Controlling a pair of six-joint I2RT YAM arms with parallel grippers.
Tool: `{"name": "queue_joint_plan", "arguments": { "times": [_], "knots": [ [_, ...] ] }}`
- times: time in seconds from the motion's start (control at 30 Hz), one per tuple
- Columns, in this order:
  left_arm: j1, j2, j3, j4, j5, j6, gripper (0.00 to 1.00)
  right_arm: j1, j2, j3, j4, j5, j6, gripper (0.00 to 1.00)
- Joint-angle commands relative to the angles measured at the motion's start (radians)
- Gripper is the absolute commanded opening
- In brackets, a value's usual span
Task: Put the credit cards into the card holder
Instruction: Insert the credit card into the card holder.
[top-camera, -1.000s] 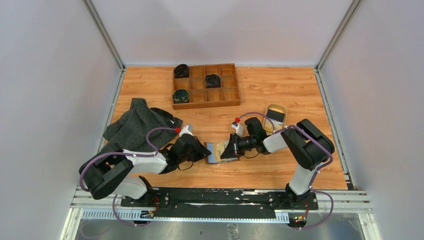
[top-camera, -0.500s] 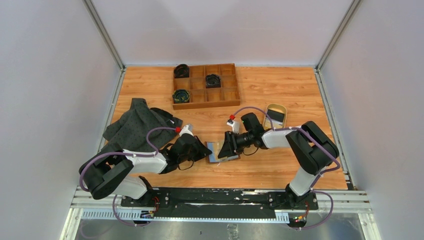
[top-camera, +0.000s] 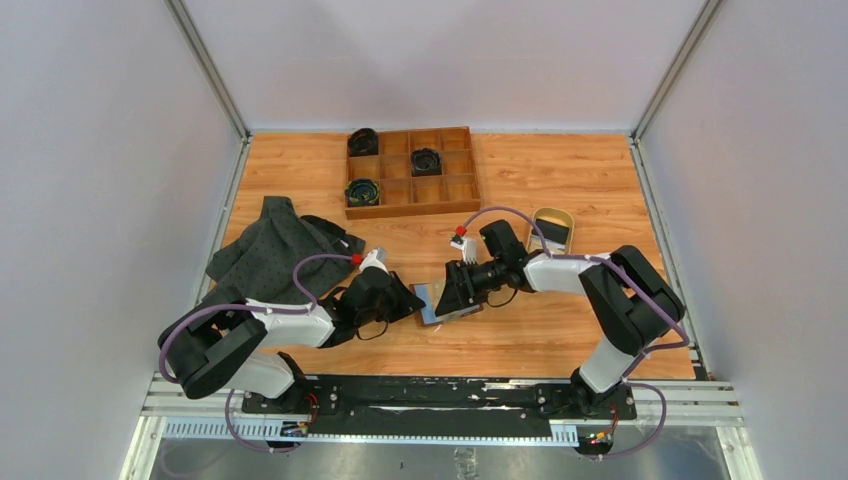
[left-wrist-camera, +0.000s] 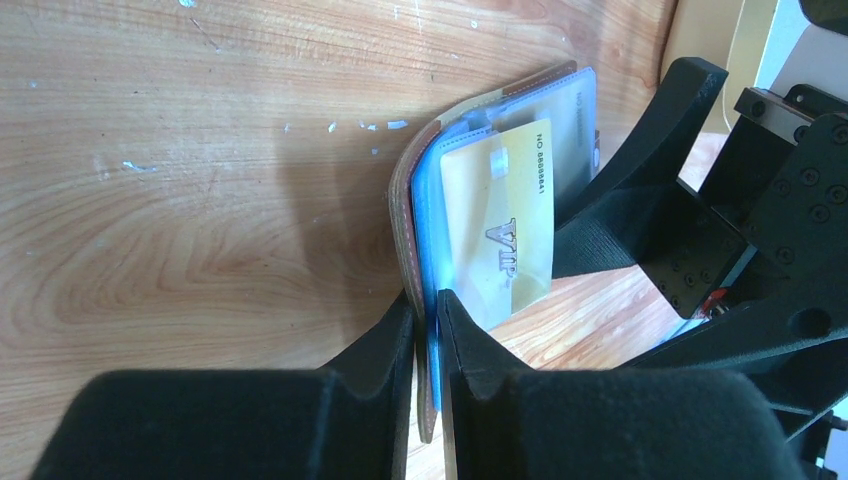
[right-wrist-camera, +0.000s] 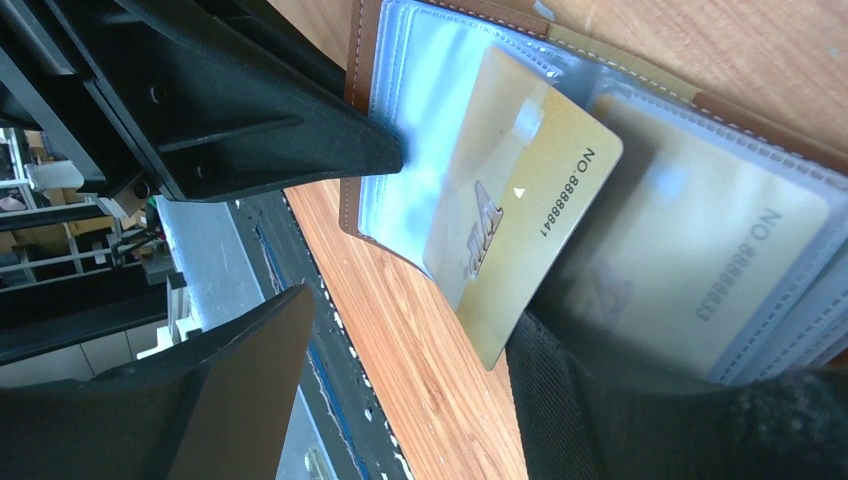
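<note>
Change since earlier frame: right gripper (right-wrist-camera: 410, 315) rises slightly; its jaws part wide.
Step in hand: seating the yellow-gold card (right-wrist-camera: 510, 190) in a clear sleeve of the card holder (left-wrist-camera: 405, 230); judged part-inserted, one end protruding.
Left gripper: narrow, clamped on the card holder's leather edge, steadying it on the tabletop (top-camera: 560, 180).
Right gripper: holds nothing; card lies between its fingers.
Next move: judged a nudge on the protruding end.

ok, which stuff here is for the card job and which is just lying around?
Job: card holder, gold card partly tucked into it, tan dish with what looks like a dark card.
Clutter: wooden tray, three dark round parts in it, grey cloth.
</note>
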Motion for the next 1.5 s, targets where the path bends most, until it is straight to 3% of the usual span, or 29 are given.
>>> {"name": "queue_joint_plan", "arguments": {
  "times": [0.0,0.87,1.47],
  "knots": [
    [-0.007,0.003,-0.016,0.017,-0.022,0.008,0.14,0.001,-0.005,0.001,-0.101,0.091,-0.066,0.74],
    [-0.007,0.002,-0.023,0.036,-0.017,0.008,0.15,0.033,0.053,0.104,-0.293,0.123,-0.164,0.75],
    [-0.006,-0.039,-0.05,0.056,-0.031,0.001,0.24,0.058,0.09,0.212,-0.468,0.197,-0.279,0.78]
  ]
}}
